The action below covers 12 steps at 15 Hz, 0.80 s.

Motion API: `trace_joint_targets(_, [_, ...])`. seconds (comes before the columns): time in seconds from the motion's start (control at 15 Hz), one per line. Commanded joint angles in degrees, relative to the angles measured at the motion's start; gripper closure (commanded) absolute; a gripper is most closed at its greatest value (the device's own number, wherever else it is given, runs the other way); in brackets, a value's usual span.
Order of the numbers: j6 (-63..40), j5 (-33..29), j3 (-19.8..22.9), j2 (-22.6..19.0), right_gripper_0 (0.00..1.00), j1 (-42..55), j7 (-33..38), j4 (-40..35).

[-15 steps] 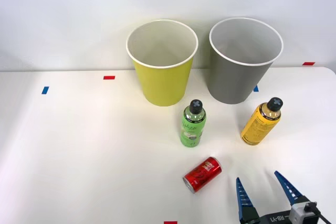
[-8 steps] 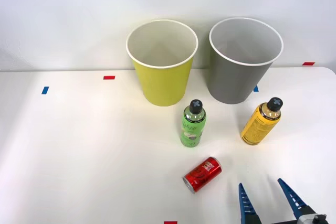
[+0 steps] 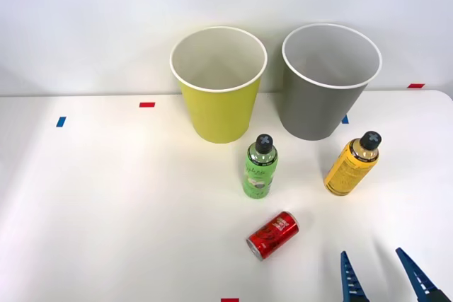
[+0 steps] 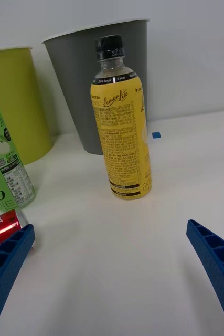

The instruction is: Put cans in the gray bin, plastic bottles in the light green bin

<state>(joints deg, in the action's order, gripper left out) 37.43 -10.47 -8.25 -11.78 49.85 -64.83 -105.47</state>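
Front view: the right hand (image 3: 382,275) sits low at the near right edge of the white surface (image 3: 106,210), blue ribbed fingers spread wide w/ nothing between them. Ahead of it, the red can (image 3: 273,234) lies on its side, silver lid toward the near left. The green bottle (image 3: 260,167) stands upright just beyond the can; the yellow-orange bottle (image 3: 352,163) stands upright to the right, well apart from the green one. At the back, the light green bin (image 3: 219,86) and the gray bin (image 3: 328,83) stand side by side, the gray one on the right, both open-topped and showing nothing inside. Small red and blue tape marks dot the surface; a plain pale wall closes the room behind.

Right wrist view: the yellow-orange bottle sits nearly centred btwn the open fingers (image 4: 4,262), gray bin right behind it, light green bin and green bottle off to one side, a sliver of red can beside one finger. Judging by the thin labelled plastic, the bottle is likely light, somewhat squeezable and smooth; mid-body, across the label, looks the steadiest hold. The can looks stiff but free to roll, so best taken across its round body.
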Motion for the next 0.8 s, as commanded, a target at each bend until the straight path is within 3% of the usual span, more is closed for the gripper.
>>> trace_joint_targets(0.07, [0.1,0.0,0.1,0.0,0.00,0.1,0.0,0.0])
trace_joint_targets(0.8, [0.1,0.0,0.1,0.0,0.00,0.1,0.0,0.0])
